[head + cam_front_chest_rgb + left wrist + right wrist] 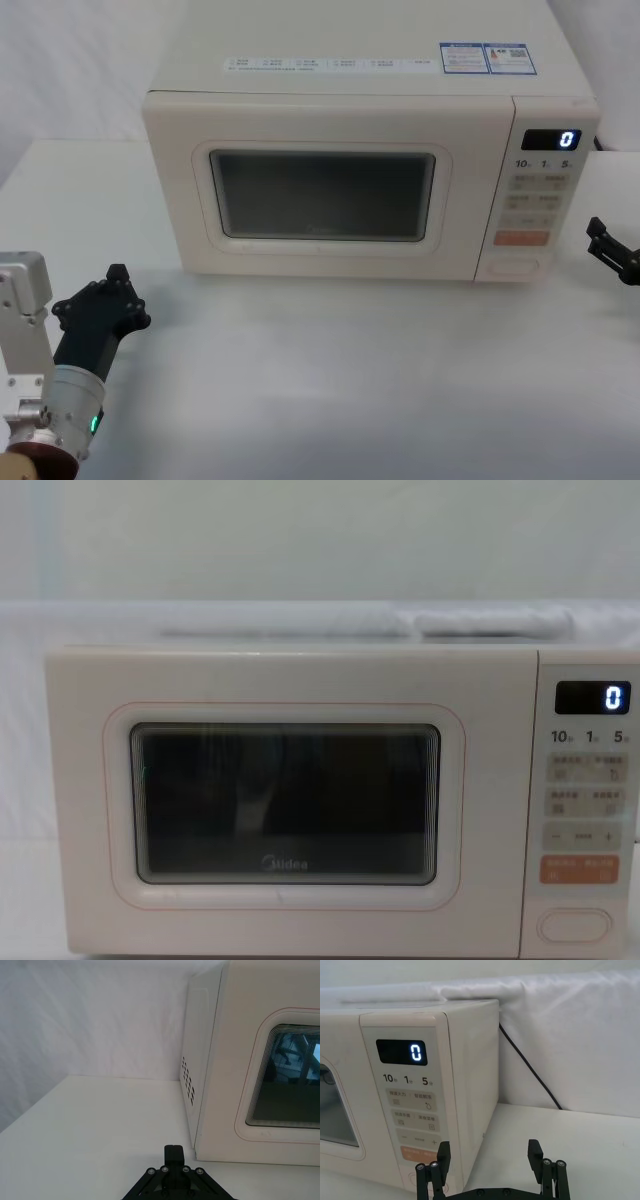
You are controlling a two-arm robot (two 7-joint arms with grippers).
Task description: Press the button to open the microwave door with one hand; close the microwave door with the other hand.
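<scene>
Nearest the robot, the left gripper (pixel 112 290) is seen low over the white counter (pixel 350 380), in front of and to the left of the microwave (pixel 370 110); its jaws appear drawn together, with nothing held. The right gripper (pixel 490 1160) is held beside the microwave's right front corner, close to the control panel (pixel 585 810), its jaws spread wide and empty.

The microwave door (pixel 285 800) is shut flush against the cabinet. The button (pixel 574 925), a wide cream oval, is placed at the very bottom of the panel, under an orange key (pixel 579 870). It is judged to be a stiff, sprung key that needs a firm, straight push with a fingertip rather than a grasp; the oven looks heavy enough not to be slid by it. The door is judged rigid and light on its hinge, best pushed on its free right-hand side.

"Midea" is printed under the window, "0" is shown on the display (pixel 401 1052), and "10", "1" and "5" are read below it. Sticker labels on the top are too small to be read.
</scene>
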